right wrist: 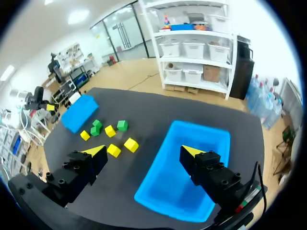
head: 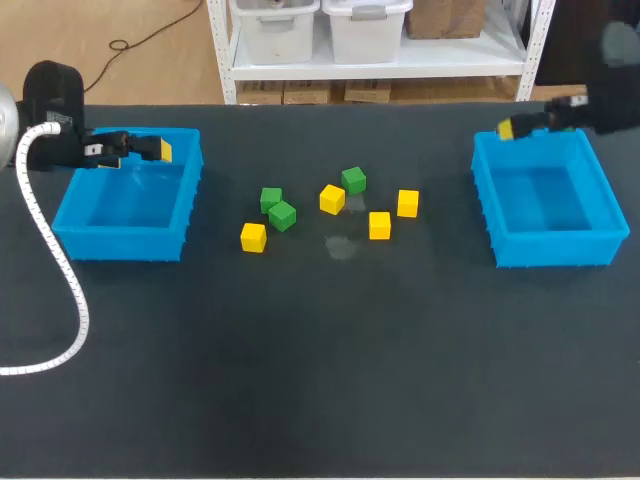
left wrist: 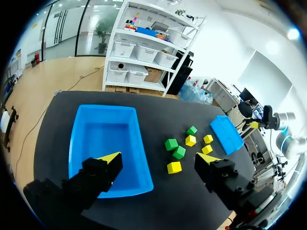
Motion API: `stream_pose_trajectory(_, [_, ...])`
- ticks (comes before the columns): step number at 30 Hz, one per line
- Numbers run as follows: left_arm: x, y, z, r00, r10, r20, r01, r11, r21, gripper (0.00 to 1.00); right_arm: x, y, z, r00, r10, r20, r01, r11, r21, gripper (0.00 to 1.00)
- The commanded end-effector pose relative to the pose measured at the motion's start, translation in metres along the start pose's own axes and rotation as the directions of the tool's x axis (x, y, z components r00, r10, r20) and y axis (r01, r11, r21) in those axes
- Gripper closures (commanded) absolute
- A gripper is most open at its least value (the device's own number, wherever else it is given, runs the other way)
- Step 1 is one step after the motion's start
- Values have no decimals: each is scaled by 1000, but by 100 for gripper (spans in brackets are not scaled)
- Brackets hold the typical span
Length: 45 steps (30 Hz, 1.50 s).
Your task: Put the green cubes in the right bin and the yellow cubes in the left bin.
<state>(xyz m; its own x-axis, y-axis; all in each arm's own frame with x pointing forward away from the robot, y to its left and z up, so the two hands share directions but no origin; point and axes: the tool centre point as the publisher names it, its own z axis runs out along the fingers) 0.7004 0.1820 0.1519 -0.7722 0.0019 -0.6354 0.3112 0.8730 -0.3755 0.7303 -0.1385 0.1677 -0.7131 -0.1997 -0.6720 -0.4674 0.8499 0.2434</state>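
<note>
A dark table (head: 320, 380) seen from above, with a blue bin at each side. The left bin (head: 70, 225) sits near the left edge and the right bin (head: 610, 240) near the right edge. Both stand toward the far half of the table.

Seven cubes lie loose in the middle, well apart from both bins, with a wide stretch of table between them and the near edge.

There are three green cubes. One green cube (head: 353, 180) is farthest back. Two more, (head: 271, 198) and (head: 282, 215), lie just beside each other at the cluster's left.

There are four yellow cubes. One yellow cube (head: 253, 237) is nearest the left bin, and one (head: 332, 199) is near the rear green cube. Two, (head: 379, 225) and (head: 407, 203), lie on the right side.

The left gripper (left wrist: 158, 159) hangs over the left bin's far wall. Its fingers are spread wide and hold nothing.

The right gripper (right wrist: 143, 151) hangs over the right bin's far left corner. It is also spread wide and holds nothing.
</note>
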Motion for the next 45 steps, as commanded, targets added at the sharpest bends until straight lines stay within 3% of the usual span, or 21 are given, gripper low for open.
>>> stream_pose_trajectory(1, [1, 3, 0, 1000, 2, 7, -2, 1000, 11, 0, -26, 1, 42, 999, -16, -46, 16, 1000, 14, 0])
stream_pose_trajectory(8, [1, 3, 0, 1000, 2, 7, -2, 1000, 11, 0, -45, 8, 83, 977, -162, -136, 163, 987, -4, 0])
stream_pose_trajectory(10, [1, 3, 0, 1000, 2, 7, -2, 1000, 11, 0, -52, 11, 94, 956, -241, -165, 241, 970, -21, 0])
stream_pose_trajectory(12, [1, 3, 0, 1000, 2, 7, -2, 1000, 11, 0, -56, 19, 104, 911, -361, -197, 358, 932, -50, 0])
stream_pose_trajectory(16, [1, 3, 0, 1000, 2, 7, -2, 1000, 11, 0, -57, 36, 128, 775, -572, -270, 565, 818, -109, 0])
stream_pose_trajectory(20, [1, 3, 0, 1000, 2, 7, -2, 1000, 11, 0, -50, 49, 152, 593, -729, -341, 712, 673, -202, 0])
stream_pose_trajectory(25, [1, 3, 0, 1000, 2, 7, -2, 1000, 11, 0, -43, 64, 174, 365, -851, -379, 808, 491, -325, 0])
stream_pose_trajectory(30, [1, 3, 0, 1000, 2, 7, -2, 1000, 11, 0, -48, 74, 195, 223, -899, -376, 880, 352, -319, 0])
stream_pose_trajectory(37, [1, 3, 0, 1000, 2, 7, -2, 1000, 11, 0, -51, 82, 219, 124, -912, -390, 882, 282, -377, 0])
stream_pose_trajectory(42, [1, 3, 0, 1000, 2, 7, -2, 1000, 11, 0, -42, 83, 228, 97, -916, -389, 848, 281, -449, 0])
stream_pose_trajectory(45, [1, 3, 0, 1000, 2, 7, -2, 1000, 11, 0, -35, 82, 236, 106, -915, -389, 825, 299, -479, 0])
